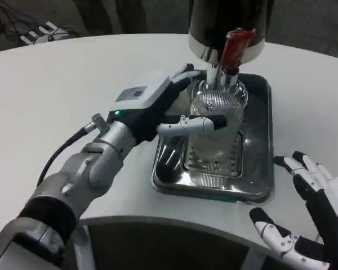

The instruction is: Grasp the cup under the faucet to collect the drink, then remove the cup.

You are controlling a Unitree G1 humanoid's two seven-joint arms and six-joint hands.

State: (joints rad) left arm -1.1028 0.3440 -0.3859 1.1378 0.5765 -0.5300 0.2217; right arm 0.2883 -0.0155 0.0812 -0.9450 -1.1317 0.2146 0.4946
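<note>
A clear ribbed glass cup (218, 107) stands on the drip grate of a metal tray (258, 169), right below the faucet (221, 76) of a dark dispenser (228, 25) with a red lever (234, 48). My left hand (158, 107) is open beside the top of the cup, not holding it. My right hand (307, 219) hovers at the table's near right edge, fingers spread and holding nothing.
The tray sits on a round white table (62, 84). A white power strip (42, 32) lies on the floor at the far left. The table's near edge curves just in front of my arms.
</note>
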